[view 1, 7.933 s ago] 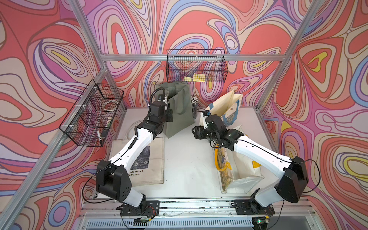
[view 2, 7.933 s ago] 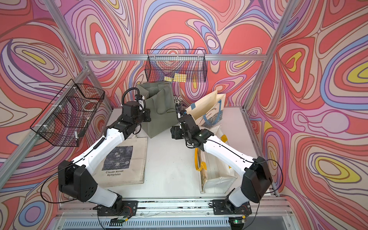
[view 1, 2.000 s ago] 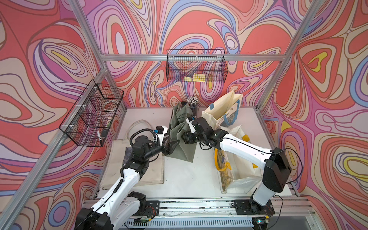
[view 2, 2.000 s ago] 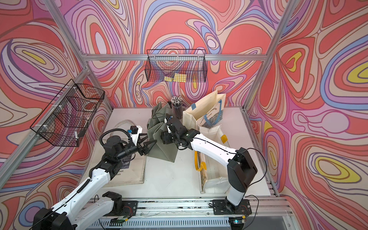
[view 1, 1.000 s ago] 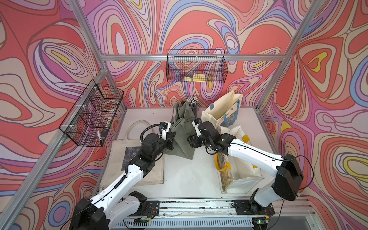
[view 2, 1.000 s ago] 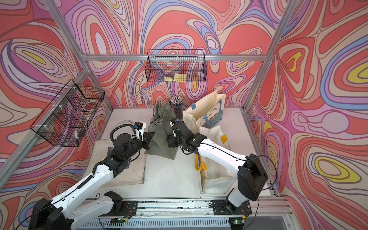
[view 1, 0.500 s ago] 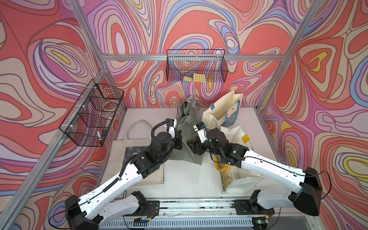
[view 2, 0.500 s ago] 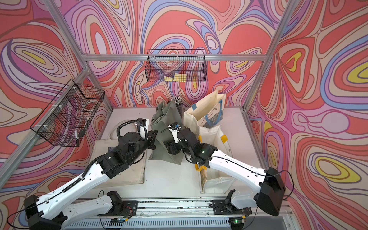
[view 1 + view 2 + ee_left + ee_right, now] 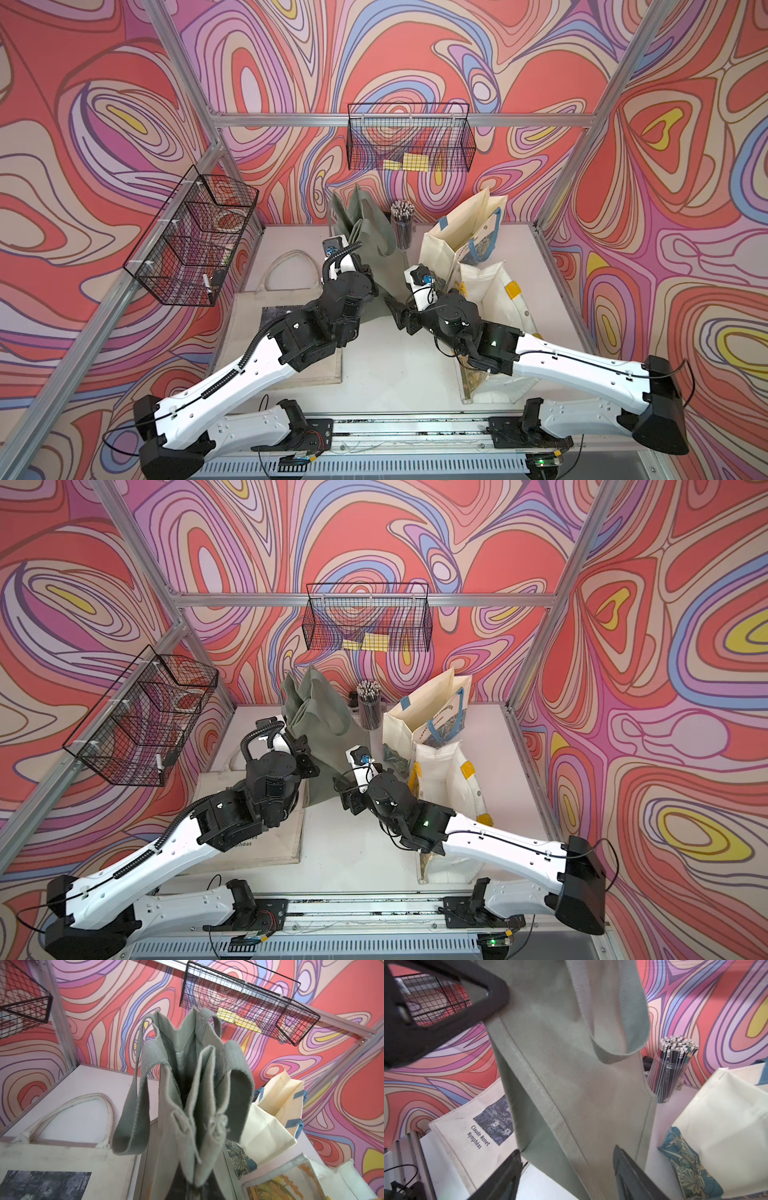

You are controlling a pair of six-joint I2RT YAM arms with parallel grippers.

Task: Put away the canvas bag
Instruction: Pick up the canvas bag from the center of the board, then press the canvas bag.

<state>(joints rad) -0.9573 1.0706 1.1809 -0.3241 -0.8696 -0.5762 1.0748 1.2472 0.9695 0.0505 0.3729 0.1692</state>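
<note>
canvas bag (image 9: 374,237) mid-rear | flat tote (image 9: 249,309) left | pencil jar (image 9: 402,232) just right | standing bag (image 9: 453,237) far right

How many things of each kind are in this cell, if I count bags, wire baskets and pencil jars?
Bags: 4 (green canvas bag, flat Monet tote, cream bag with blue handles, white bag with yellow handles)
Wire baskets: 2 (back wall basket, left wall basket)
Pencil jars: 1 (clear pencil jar)
Total: 7
</note>
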